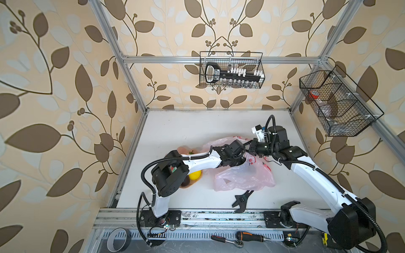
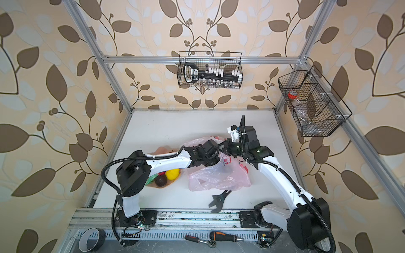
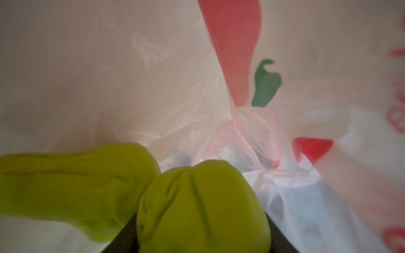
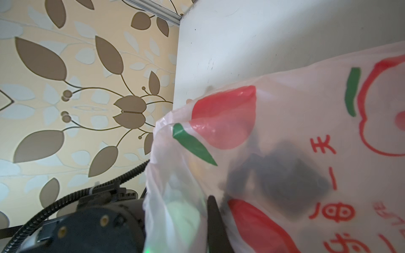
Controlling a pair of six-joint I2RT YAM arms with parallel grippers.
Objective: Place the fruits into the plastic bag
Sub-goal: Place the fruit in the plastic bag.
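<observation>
Your left gripper [image 1: 245, 163] is deep inside the thin, pale pink translucent plastic bag [image 1: 243, 177]. Its black jaws are clamped either side of a yellow-green lobed fruit [image 3: 197, 203]. A second yellow-green piece [image 3: 76, 184] lies just beside that fruit on the bag's film. Your right gripper [image 1: 249, 150] is pressed together on the bag's upper rim, holding the mouth lifted.

At least four fruits show outside the bag, on the peach faceted plate [image 2: 166, 185] under your left arm. You can see one yellow lemon [image 2: 172, 174], one dark purple round fruit [image 2: 161, 181], a green piece [image 2: 151, 178] and a sliver of red [image 2: 162, 173].

Both arms reach inward and meet over the bag, the left forearm low and the right elbow bent.

One black adjustable wrench [image 1: 242, 200] lies on the white tabletop [image 1: 197, 131] near the bag. Two black wire baskets hang on the aluminium frame, one on the back rail [image 1: 231, 70] and one on the side rail [image 1: 337, 103]. Leaf-patterned wallpaper [image 1: 54, 109] covers the walls behind them.
</observation>
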